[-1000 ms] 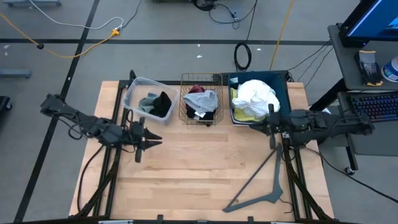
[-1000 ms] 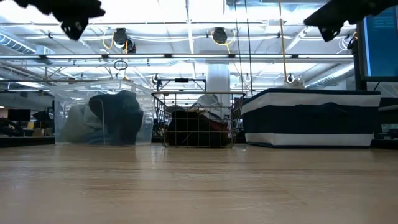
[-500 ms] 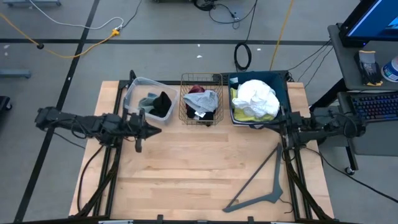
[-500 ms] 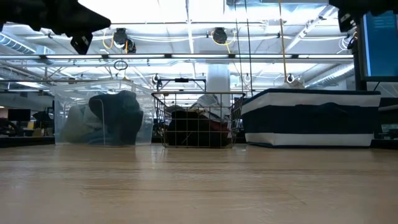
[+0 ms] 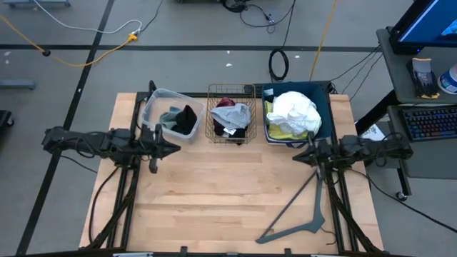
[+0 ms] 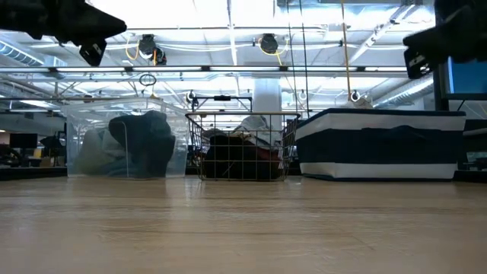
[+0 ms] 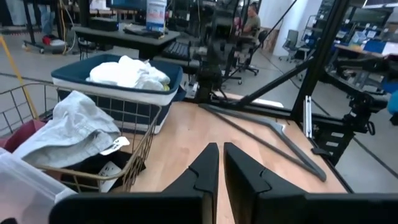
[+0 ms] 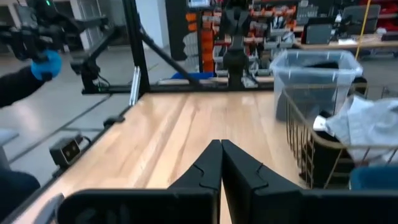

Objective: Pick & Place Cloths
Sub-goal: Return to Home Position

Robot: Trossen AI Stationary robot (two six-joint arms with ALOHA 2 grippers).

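Observation:
The cloths sit in three containers along the table's far edge. Black and grey-blue cloths (image 5: pixel 180 118) lie in a clear plastic bin (image 5: pixel 154 100). Maroon, light grey and black cloths (image 5: pixel 232 116) fill a wire basket (image 5: pixel 231 88). White and yellow cloths (image 5: pixel 291 113) are heaped in a navy tub (image 5: pixel 323 96). My left gripper (image 5: pixel 173 148) hovers near the clear bin, shut, holding nothing. My right gripper (image 5: pixel 298 156) hovers just in front of the navy tub, shut, holding nothing. Both stand high above the table in the low view.
A grey angular hanger bar (image 5: pixel 300 212) lies on the table's right near part. Bare wood (image 5: pixel 221 185) spreads across the middle and near side. A gloved hand (image 8: pixel 38 65) of a person shows beyond the table in the right wrist view.
My left gripper has drawn slightly toward the table's far edge and left, staying beside the clear bin. My right gripper has pulled back toward the right edge, then come forward again and lower, ending just in front of the navy tub. No cloth has moved.

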